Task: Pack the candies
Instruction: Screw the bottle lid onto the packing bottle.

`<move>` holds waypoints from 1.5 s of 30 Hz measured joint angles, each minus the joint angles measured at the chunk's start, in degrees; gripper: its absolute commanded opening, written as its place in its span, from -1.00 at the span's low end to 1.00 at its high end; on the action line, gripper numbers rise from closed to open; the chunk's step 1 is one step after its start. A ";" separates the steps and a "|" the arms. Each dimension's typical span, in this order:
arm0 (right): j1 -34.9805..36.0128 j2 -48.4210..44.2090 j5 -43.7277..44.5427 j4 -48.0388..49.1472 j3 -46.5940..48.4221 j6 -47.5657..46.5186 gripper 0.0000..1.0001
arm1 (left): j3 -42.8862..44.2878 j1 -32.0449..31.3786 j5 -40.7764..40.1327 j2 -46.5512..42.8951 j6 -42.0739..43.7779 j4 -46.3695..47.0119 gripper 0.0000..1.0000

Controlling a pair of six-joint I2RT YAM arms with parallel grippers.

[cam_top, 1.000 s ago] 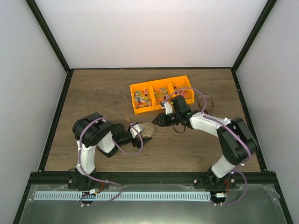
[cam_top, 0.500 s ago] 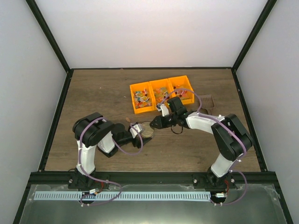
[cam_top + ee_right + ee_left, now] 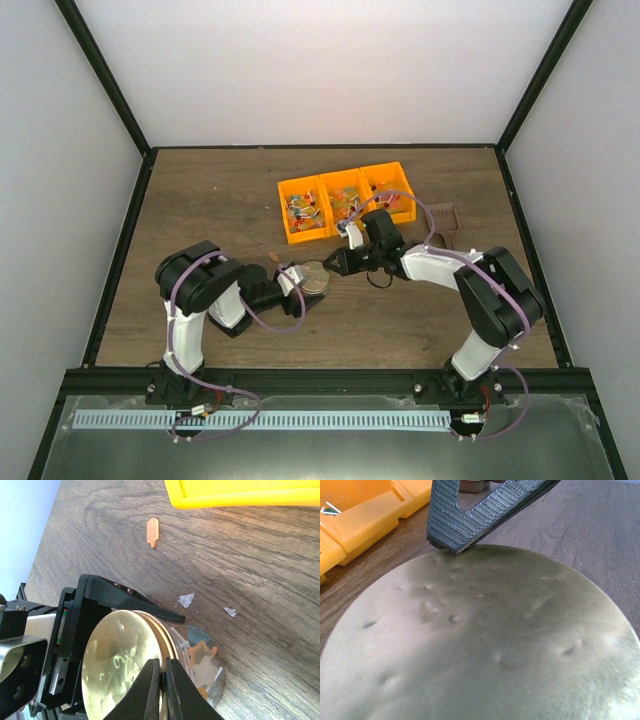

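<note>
A clear jar with a dented gold lid stands upright on the table, with several orange, blue and pale candies inside. My left gripper holds the jar, one black finger along its side; the lid fills the left wrist view and hides its jaws. My right gripper is pinched shut on the lid's rim and shows in the top view. More candies fill three orange bins.
One loose orange candy lies on the wood near the bin edge. Small white wrapper scraps lie beside the jar. The brown scoop rests right of the bins. Black frame rails border the table.
My right gripper has moved left and a little toward me, at the jar's lid rim. The left arm and the jar have stayed still.
</note>
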 measured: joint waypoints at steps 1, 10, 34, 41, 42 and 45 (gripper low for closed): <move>0.00 -0.17 0.02 0.50 -0.37 0.04 -0.93 | -0.02 0.00 0.04 0.00 0.09 -0.02 0.63; 1.25 -2.36 2.36 5.55 -4.28 2.43 -0.96 | -0.31 0.00 0.70 0.00 0.63 0.11 0.63; 9.22 -16.57 3.43 4.55 -17.94 10.34 -0.98 | 0.11 -0.44 3.02 0.15 -0.17 -0.02 0.62; 7.76 -16.98 0.50 -4.26 -16.52 8.90 -0.53 | 0.57 -0.42 1.36 0.35 -0.98 -0.13 0.63; 6.10 -17.11 0.48 -5.27 -15.32 8.20 -0.52 | 0.57 -0.42 1.36 0.35 -0.98 -0.13 0.63; 2.34 -16.83 0.81 -7.17 -10.62 6.03 -0.53 | 0.57 -0.42 1.38 0.35 -0.94 -0.15 0.64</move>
